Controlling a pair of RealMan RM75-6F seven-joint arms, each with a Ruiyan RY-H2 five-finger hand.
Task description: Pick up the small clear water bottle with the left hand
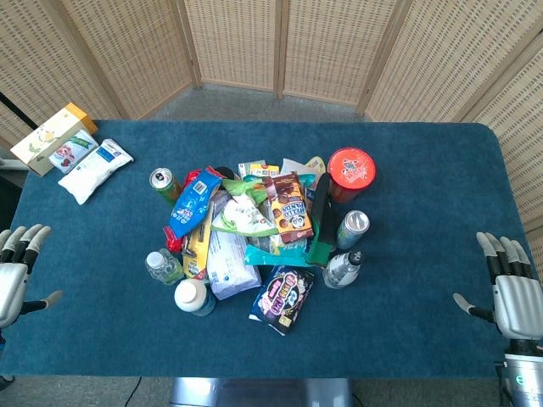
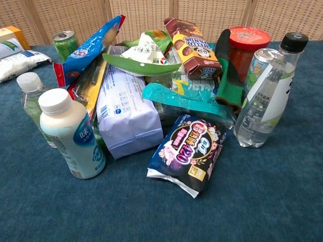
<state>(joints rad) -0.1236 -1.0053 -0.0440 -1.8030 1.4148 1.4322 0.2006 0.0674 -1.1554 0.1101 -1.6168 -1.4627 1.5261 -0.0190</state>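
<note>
From the head view, you have not begun the pick. Your left hand (image 1: 19, 275) sits at the bench's (image 1: 424, 339) left edge with fingers spread and nothing in it, well apart from the pile. Your right hand (image 1: 509, 288) rests at the opposite edge, likewise spread and empty. The small clear water bottle (image 1: 163, 265) stands on the left side of the heap, just beside the white milky bottle (image 1: 194, 297) and touching the yellow packet behind it. You see mostly its white cap here, so its long axis runs vertically, cap up. Reach, grasp and lift all remain.

From the chest view, neither hand shows. The small clear water bottle (image 2: 31, 103) stands upright at the far left, cap on top, partly hidden behind the white milky bottle (image 2: 70, 133). That neighbour will likely crowd your fingers, so approaching from the bottle's open left side looks wiser.
</note>
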